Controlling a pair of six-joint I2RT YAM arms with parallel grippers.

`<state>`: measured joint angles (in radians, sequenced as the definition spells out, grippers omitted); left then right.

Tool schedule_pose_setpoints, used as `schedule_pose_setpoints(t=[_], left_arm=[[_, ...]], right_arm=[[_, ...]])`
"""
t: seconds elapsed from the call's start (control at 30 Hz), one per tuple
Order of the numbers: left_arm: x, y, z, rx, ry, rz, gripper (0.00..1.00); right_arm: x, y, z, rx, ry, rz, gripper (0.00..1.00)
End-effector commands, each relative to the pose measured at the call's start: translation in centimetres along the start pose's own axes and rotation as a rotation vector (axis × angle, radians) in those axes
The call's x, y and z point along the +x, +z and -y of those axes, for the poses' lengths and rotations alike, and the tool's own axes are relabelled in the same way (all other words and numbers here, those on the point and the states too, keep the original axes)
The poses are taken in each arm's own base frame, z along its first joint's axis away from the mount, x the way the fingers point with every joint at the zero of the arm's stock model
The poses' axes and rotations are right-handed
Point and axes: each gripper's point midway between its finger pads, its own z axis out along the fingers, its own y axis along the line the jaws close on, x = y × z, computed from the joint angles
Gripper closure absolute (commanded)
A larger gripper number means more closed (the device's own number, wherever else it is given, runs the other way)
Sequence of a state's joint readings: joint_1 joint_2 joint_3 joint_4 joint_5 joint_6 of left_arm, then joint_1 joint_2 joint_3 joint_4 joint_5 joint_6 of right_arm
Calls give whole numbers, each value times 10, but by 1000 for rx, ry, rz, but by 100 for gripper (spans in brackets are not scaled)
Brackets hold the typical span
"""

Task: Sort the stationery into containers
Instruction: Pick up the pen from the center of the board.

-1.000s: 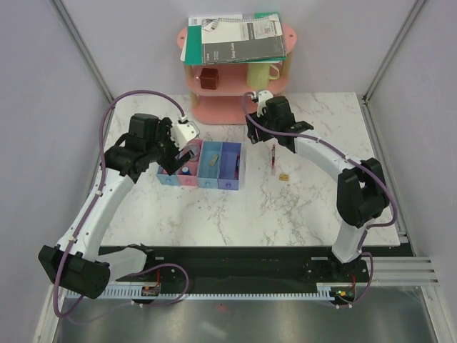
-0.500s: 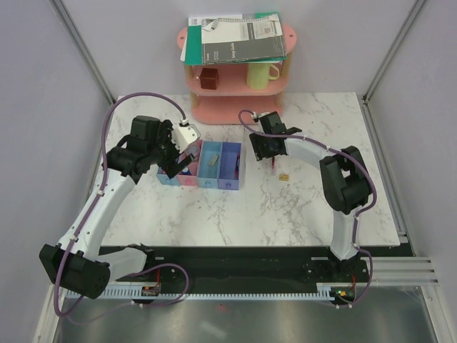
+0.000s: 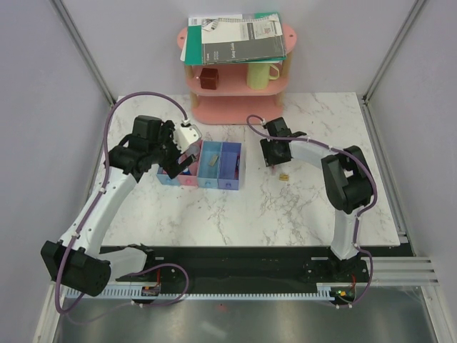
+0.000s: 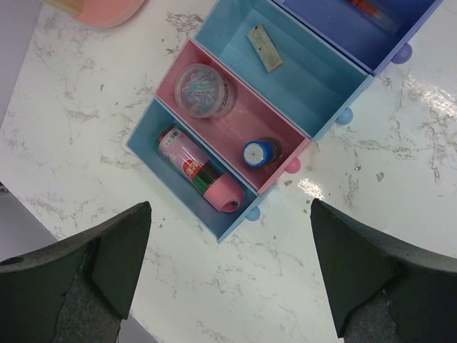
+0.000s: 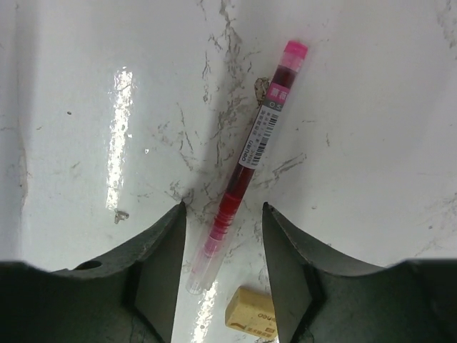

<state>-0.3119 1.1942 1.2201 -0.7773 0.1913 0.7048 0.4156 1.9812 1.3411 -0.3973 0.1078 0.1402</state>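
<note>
Four joined containers sit left of centre. In the left wrist view the blue tray holds a pink cylinder. The pink tray has a round clear tub and a blue-capped tube. A beige block lies in the light blue tray. My left gripper hangs open and empty above the trays' near end. My right gripper is low over the table, open, straddling the clear end of a red pen. A tan block lies beside that end.
A pink shelf rack stands at the back with notebooks on top, a brown cube and a yellow mug inside. The violet-blue tray shows a bit of red pen.
My right gripper has come down onto the red pen, its jaws narrowing around it. My left gripper has opened wider.
</note>
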Motion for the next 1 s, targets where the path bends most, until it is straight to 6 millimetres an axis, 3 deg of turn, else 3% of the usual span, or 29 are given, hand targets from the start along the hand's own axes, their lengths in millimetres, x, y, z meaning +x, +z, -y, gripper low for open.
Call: schedule_pose_setpoints(t=[0.0,0.13,0.23,0.27,0.43,0.73,0.97], left_arm=[[-12,0,0,21,36,36,0],[-11,1,-1,21,47,31,0],[-13,3,-2,27,52,32,0],[-13,4,-1,29,51,32,0],[-12,6,1,38,44,30,0],[-11,4,2,35,27,31,0],[-8,-2,3,17,24,33,0]], right_arm=[[5,6,-1,-49,59,-43,49],[17,17,0,-95,93,-118,61],[21,24,4,-117,130,-151,86],[23,27,6,-120,138,-163,99],[14,17,3,-173,155,-146,100],[-61,-60,-46,-474,208,39,100],[-101,-82,-80,-695,352,143,100]])
